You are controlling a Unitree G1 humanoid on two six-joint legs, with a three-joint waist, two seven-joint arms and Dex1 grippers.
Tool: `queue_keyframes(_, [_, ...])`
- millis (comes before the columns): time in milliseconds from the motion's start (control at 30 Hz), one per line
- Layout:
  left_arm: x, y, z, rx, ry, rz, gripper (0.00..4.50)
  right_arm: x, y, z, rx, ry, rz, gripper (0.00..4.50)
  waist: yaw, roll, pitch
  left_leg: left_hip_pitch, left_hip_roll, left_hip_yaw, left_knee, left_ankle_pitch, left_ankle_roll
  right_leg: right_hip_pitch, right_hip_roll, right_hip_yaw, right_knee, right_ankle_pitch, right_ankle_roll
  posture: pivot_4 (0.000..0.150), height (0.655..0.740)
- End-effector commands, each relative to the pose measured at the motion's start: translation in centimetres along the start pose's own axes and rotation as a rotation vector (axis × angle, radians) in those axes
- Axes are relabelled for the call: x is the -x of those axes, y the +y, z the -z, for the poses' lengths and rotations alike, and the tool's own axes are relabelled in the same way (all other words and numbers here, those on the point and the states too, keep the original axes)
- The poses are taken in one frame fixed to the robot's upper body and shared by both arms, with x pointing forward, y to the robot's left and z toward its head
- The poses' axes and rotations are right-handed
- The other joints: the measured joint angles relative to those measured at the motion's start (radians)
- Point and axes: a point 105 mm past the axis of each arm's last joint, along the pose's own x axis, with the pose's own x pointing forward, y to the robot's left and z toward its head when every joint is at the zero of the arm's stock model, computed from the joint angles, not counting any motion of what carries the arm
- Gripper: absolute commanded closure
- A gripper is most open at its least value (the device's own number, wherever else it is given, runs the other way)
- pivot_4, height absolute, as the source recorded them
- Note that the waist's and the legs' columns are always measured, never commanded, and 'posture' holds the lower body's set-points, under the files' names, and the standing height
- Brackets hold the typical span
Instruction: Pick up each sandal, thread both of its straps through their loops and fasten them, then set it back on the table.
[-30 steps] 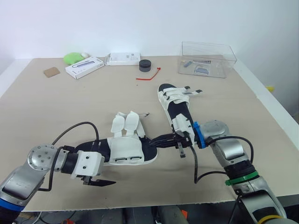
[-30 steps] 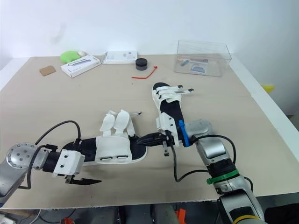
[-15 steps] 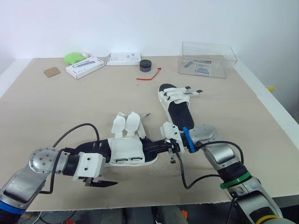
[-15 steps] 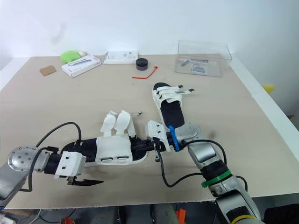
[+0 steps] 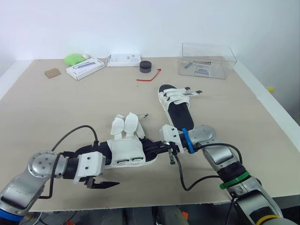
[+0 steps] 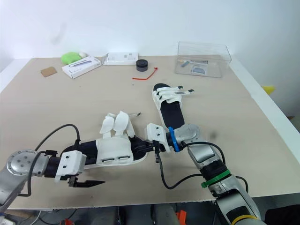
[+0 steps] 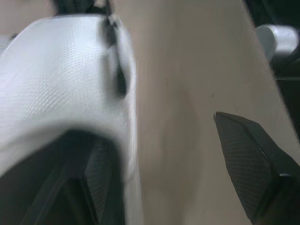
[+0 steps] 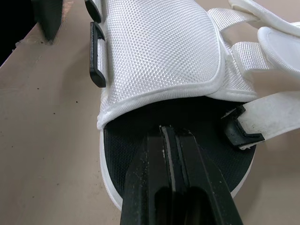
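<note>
My right gripper [image 8: 168,135], fingers pressed together, points its tips at the black toe end of the near sandal [image 5: 125,151], with the forearm low over the table [image 5: 47,112]. My left gripper [image 7: 157,140] is spread at the heel. One finger [image 7: 96,180] is half hidden behind the white upper. The second sandal [image 5: 176,101] lies beyond.
</note>
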Motion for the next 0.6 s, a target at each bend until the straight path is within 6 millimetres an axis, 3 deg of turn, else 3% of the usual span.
queue_keyframes(33, [1.6,1.1,0.3,0.016,0.030,-0.060,1.10,0.0,-0.1,0.7,-0.009,0.038,-0.001,4.47,0.000,0.000,0.000,0.000,0.000,0.000,0.000,0.000,0.000,0.000,0.000,0.000,0.000,0.000,0.000,0.150,0.7400])
queue_keyframes(333, [5.6,3.4,-1.6,0.531,-0.122,-0.089,1.10,-0.1,-0.4,0.4,0.002,0.031,-0.001,4.47,-0.001,-0.002,0.000,0.000,0.001,0.000,0.000,0.000,0.000,0.000,0.001,-0.001,0.002,-0.001,0.000,0.150,0.7400])
queue_keyframes(433, [6.2,6.0,-1.1,0.688,-0.205,-0.214,1.10,-0.2,-0.5,0.3,0.008,0.029,-0.002,4.47,-0.001,-0.002,0.000,0.003,0.000,0.000,0.000,0.000,0.000,0.001,0.001,0.000,0.004,-0.002,-0.001,0.150,0.7400])
queue_keyframes(567, [5.1,8.7,-0.2,0.858,-0.317,-0.301,0.08,-0.1,-0.7,0.2,0.016,0.032,0.000,4.50,-0.001,-0.007,0.000,0.005,0.000,-0.001,0.000,0.001,-0.002,0.001,0.003,0.001,0.009,-0.003,-0.003,0.150,0.7400])
queue_keyframes(600, [4.8,9.1,-0.2,0.887,-0.341,-0.306,0.08,-0.1,-0.7,0.1,0.018,0.033,0.000,4.50,-0.001,-0.007,0.000,0.006,0.001,-0.001,0.000,0.001,-0.003,0.001,0.003,0.001,0.010,-0.004,-0.004,0.150,0.7400])
